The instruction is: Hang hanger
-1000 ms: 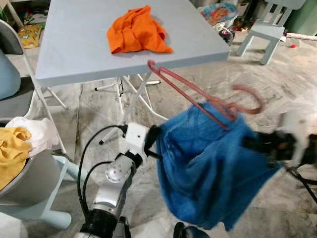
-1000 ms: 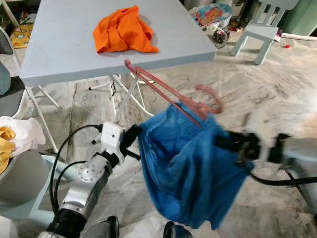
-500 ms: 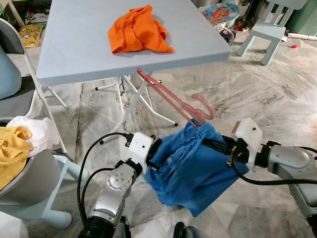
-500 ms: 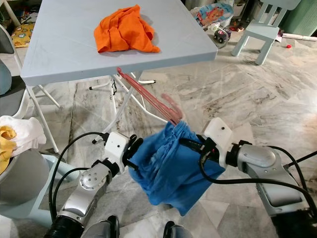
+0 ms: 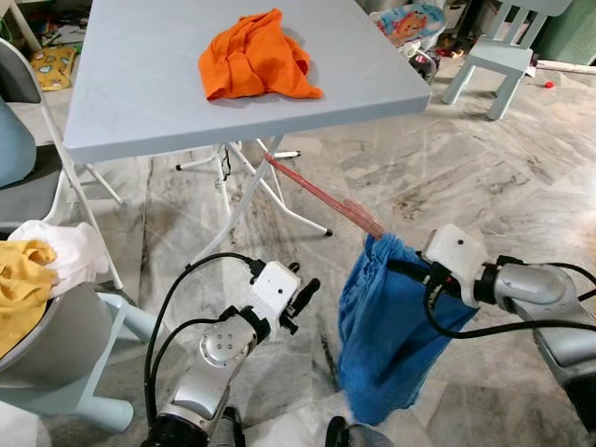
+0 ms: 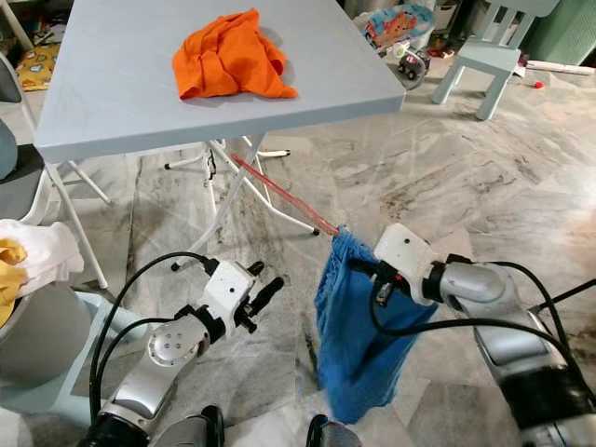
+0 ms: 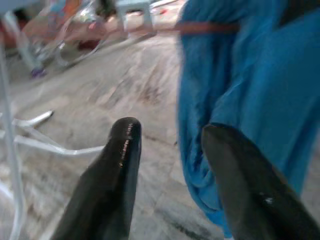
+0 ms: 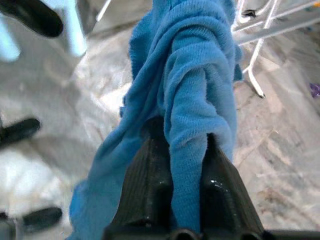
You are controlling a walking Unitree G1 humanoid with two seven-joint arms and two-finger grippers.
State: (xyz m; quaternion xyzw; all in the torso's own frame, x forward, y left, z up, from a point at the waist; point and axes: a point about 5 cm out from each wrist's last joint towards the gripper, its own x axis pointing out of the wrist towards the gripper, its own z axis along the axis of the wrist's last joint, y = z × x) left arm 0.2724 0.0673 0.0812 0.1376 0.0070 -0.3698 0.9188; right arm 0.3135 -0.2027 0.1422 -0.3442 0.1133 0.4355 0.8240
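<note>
Nearby, the right gripper (image 6: pixel 358 268) pinches the blue cloth (image 6: pixel 354 345) on the pink hanger (image 6: pixel 279 196) — left gripper (image 6: pixel 264 293) released, beside the table (image 6: pixel 121 84).

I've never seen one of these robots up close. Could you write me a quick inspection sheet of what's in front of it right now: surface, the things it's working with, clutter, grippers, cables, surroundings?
Surface: grey folding table, beyond both arms.
Job's things: blue garment hanging in a bunch on a pink hanger; the hanger's bar slants up toward the table edge.
Clutter: orange garment crumpled on the table; yellow and white laundry in a grey basket at the robot's left.
Grippers: right gripper shut on the blue garment; left gripper open, holding nothing, beside the cloth.
Cables: black cables looping along the left arm; another by the right wrist.
Surroundings: marble floor, pale blue child's chair, toys on the floor behind the table.
</note>
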